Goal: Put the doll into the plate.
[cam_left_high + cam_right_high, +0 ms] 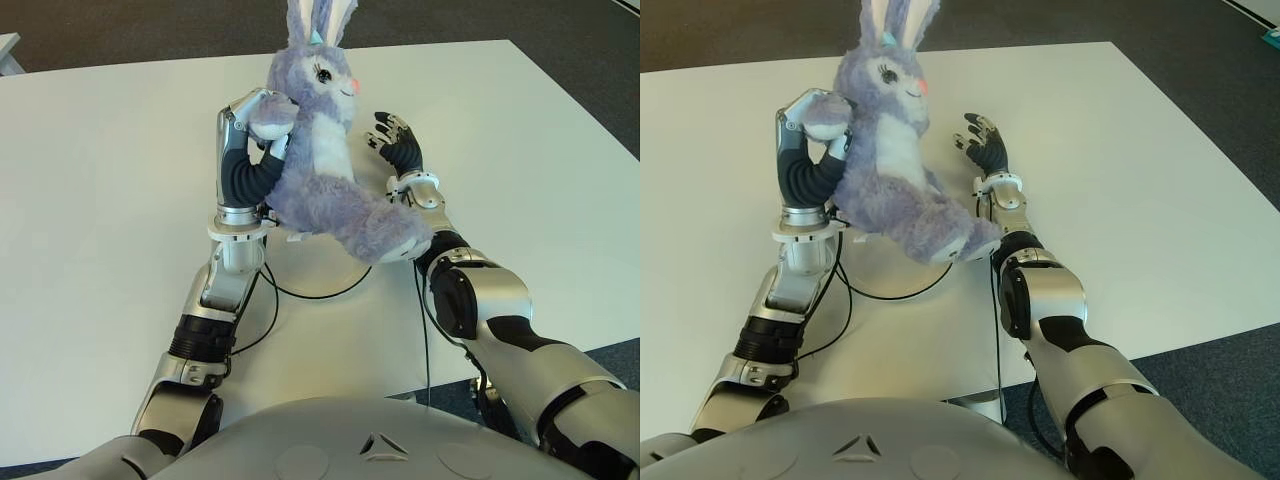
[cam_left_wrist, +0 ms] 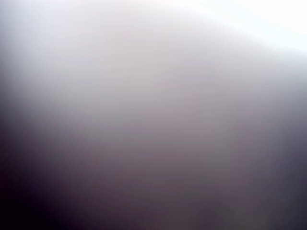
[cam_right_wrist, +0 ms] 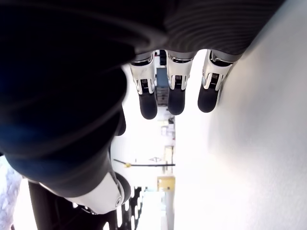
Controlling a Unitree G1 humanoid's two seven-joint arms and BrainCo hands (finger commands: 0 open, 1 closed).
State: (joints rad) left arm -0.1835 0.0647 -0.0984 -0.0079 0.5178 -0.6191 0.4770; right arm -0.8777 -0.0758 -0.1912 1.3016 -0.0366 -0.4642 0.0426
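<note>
Left wrist view showing only a grey blur, rabbit doll [image 1: 325, 150] ears being cut off at the upper edge, plate [image 1: 320, 262] being mostly hidden under the doll.

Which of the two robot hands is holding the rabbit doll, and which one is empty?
The left hand grips the doll, lifted above the table. The right hand, beside it, has open fingers holding nothing.

Silver-grey arms [image 1: 225, 290] with black ribbed wrists; thin black cables [image 1: 300, 293]; dark fingertips [image 3: 175, 100].
</note>
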